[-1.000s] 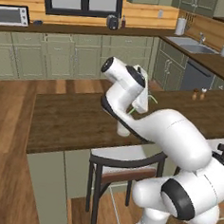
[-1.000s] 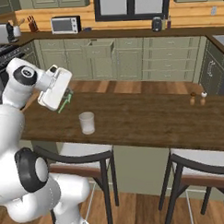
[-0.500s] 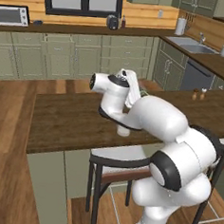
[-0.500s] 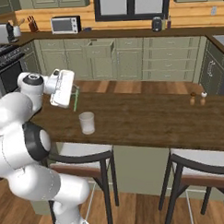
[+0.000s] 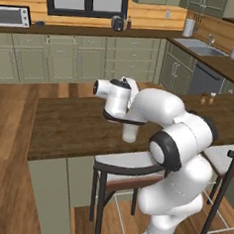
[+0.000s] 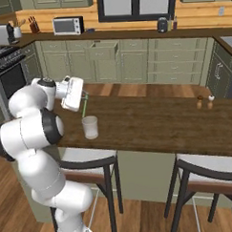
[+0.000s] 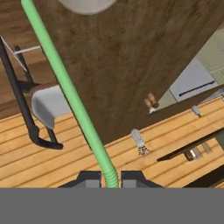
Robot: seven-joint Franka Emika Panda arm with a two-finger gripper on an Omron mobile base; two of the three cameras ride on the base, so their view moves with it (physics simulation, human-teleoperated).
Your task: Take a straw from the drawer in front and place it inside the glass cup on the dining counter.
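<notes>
I have the gripper point(image 6: 82, 96) clamped on the straw point(image 6: 84, 106), hanging over the counter point(image 6: 156, 123) just left of and beyond the cup point(image 6: 90, 127), straw tip beside its rim.

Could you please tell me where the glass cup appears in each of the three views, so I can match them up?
Left base view: the glass cup stands at centre, partly behind the arm, on the dining counter.
Right base view: left of centre, near the counter's front edge.
Hand view: its rim at the top edge.
Shared landmark: the dining counter's dark wood top.
</notes>
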